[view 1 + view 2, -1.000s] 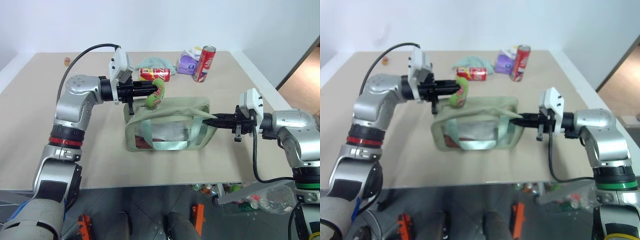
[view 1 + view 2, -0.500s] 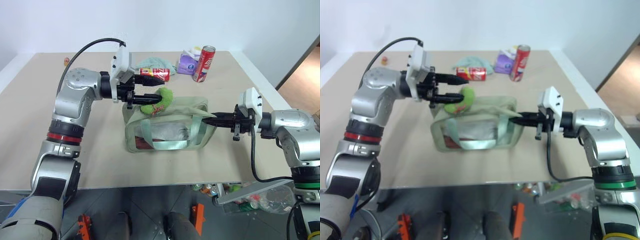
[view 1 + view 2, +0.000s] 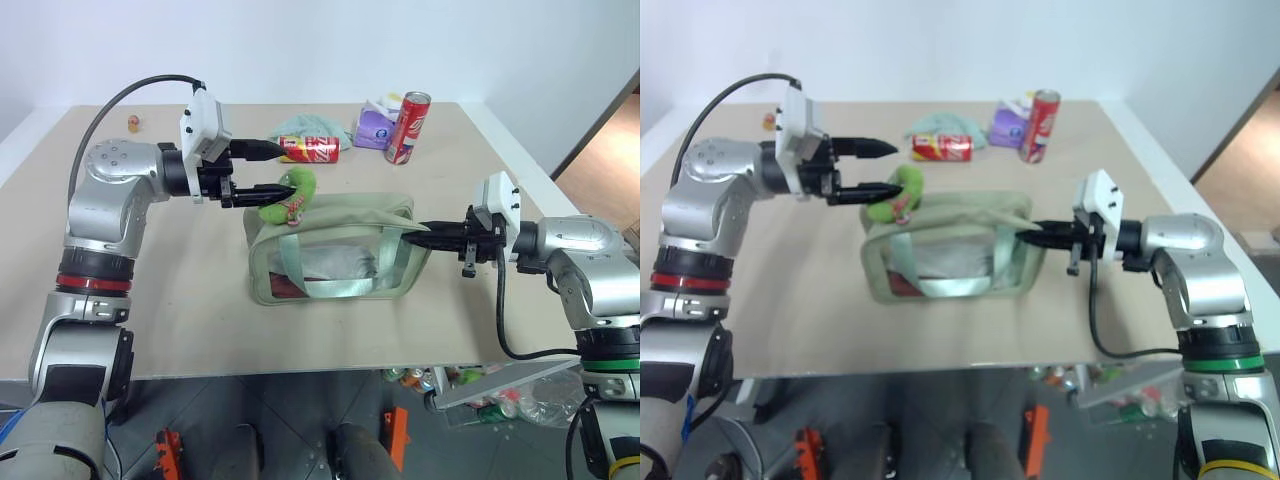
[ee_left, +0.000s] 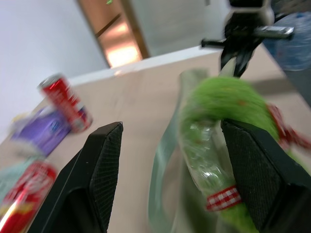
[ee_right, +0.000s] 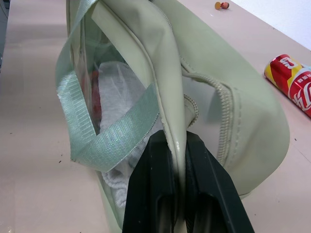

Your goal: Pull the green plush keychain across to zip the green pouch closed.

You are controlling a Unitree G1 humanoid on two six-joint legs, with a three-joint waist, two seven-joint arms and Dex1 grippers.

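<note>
The green pouch [image 3: 335, 250] lies mid-table with its clear side panel facing me and white contents inside. The green plush keychain [image 3: 290, 197], with its red-and-white cord, rests on the pouch's top left end. My left gripper [image 3: 282, 165] is open and level just left of it, and the plush [image 4: 218, 116] sits between the fingers against the lower one [image 3: 262, 189]. Neither finger clamps it. At the pouch's right end my right gripper [image 3: 420, 232] is shut on the pouch's seam edge [image 5: 176, 131].
Behind the pouch are a red can on its side [image 3: 310, 149], a pale teal cloth [image 3: 312, 125], a purple tissue packet [image 3: 373, 128] and an upright red can [image 3: 410, 127]. A small object [image 3: 132, 124] sits far back left. The table's right edge [image 3: 530, 170] is close to my right arm.
My left gripper has opened, let go of the keychain and drawn back to the left. The keychain has dropped onto the pouch's top left end. The right gripper kept its hold.
</note>
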